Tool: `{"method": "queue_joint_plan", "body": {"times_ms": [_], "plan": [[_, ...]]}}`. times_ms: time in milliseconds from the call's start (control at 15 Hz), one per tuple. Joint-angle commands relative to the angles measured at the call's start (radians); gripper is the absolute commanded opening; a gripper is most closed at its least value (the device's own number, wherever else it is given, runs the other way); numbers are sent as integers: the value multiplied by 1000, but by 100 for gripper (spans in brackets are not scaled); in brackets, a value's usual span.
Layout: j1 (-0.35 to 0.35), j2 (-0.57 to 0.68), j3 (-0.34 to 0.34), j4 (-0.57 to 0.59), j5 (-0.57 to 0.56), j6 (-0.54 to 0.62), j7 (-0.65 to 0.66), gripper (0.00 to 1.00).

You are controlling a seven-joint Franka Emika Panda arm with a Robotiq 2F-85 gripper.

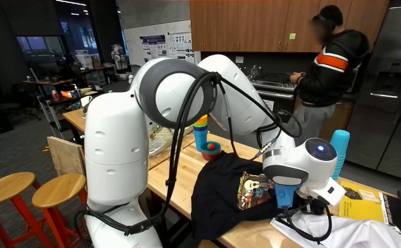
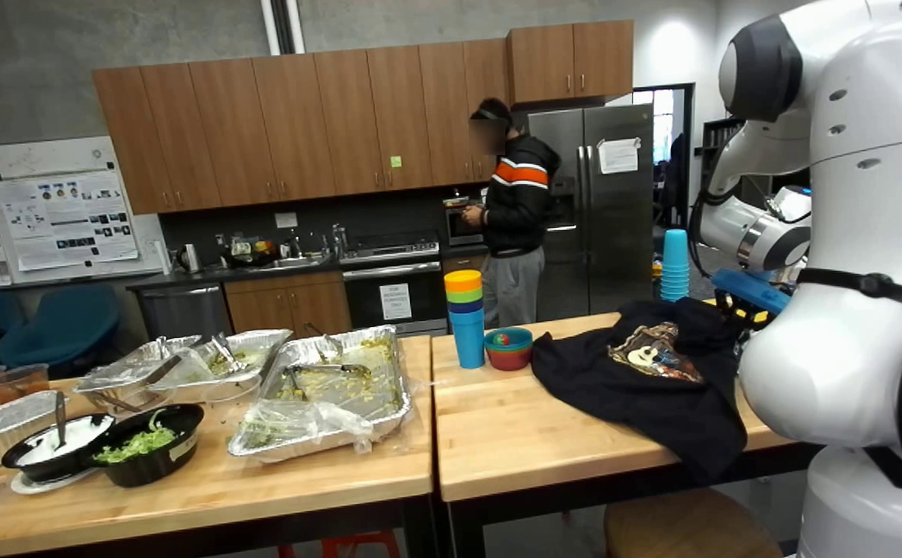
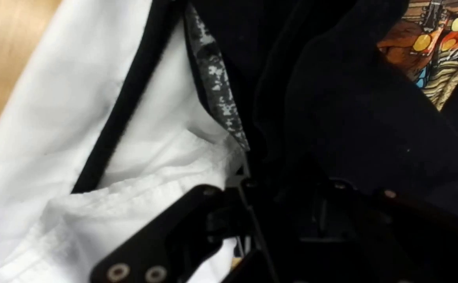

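Cloth [image 1: 217, 196], black and crumpled, lies on the table [image 2: 513, 457] with no clear long axis; one corner points down over the edge nearest the robot base [image 2: 854, 504]. Beside it, a white cloth [image 1: 355, 229] extends lengthwise from below the gripper [image 3: 292, 182] toward the lower right in an exterior view. The fingers stand where the two cloths meet; dark against dark fabric, they cannot be told as apart, together or clamped.

Surface: pale wooden boards bearing multicoloured cups [image 2: 466, 329], nested bowls [image 2: 509, 355], a blue cup stack [image 2: 674, 267] and a yellow printed sheet [image 1: 359, 206]. Room: a person [image 2: 521, 205] standing near a steel refrigerator [image 2: 617, 232], with wooden cabinets [image 2: 304, 124] along the wall.

Appearance: black cloth matte, with a colourful panel [image 1: 254, 193] showing a cream guitar; white cloth puckered near the gripper, crossed diagonally in the wrist view by a black band [image 3: 128, 102]; adjacent, a grey mottled strip [image 3: 219, 78] tapering toward the fingers.
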Motion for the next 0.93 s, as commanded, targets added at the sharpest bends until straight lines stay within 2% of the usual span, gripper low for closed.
{"method": "queue_joint_plan", "body": {"times_ms": [0,533,867], "plan": [[-42,-57,17,9,-50,-78,25,1],[-55,-228,9,64,-117,-281,87,1],[-18,-248,34,129,-77,-295,162,1]]}}
